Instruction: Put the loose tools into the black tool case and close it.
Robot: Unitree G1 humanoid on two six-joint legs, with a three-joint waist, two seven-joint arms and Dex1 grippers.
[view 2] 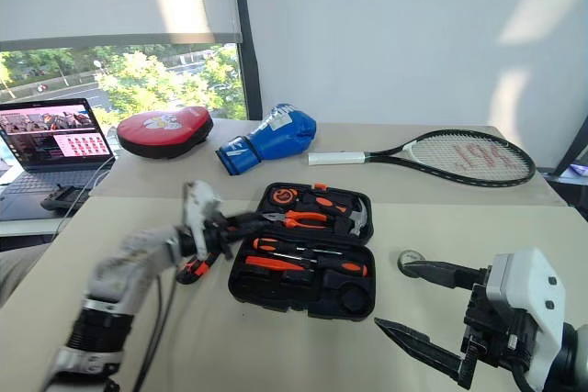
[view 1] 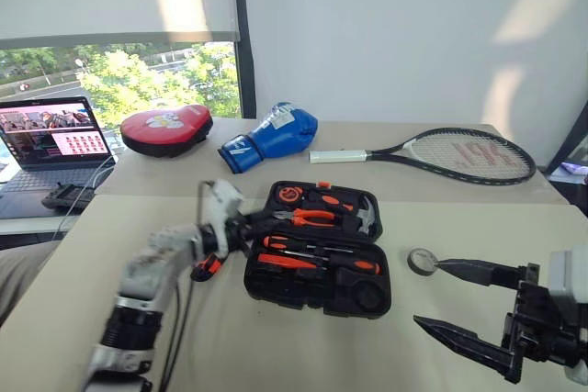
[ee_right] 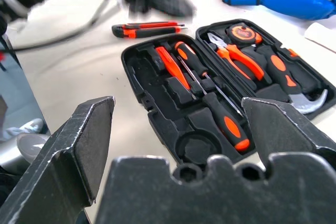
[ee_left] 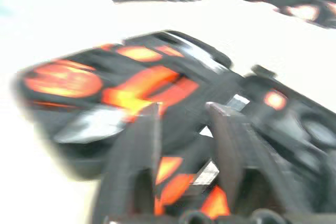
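Orange-black utility knife (ee_right: 148, 28) flat on beige table (view 1: 276, 346), just left of open black moulded plastic tool case (view 1: 317, 286). Long axis roughly parallel to case's near-left edge. My left gripper (view 1: 262, 220) nearest, above left part of case, fingers parted, empty. My right gripper (view 1: 446, 305) wide apart, near small grey tape roll (view 1: 423, 261).

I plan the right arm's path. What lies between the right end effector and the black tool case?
In the left eye view, the small grey tape roll lies on the table between the right end effector and the black tool case.
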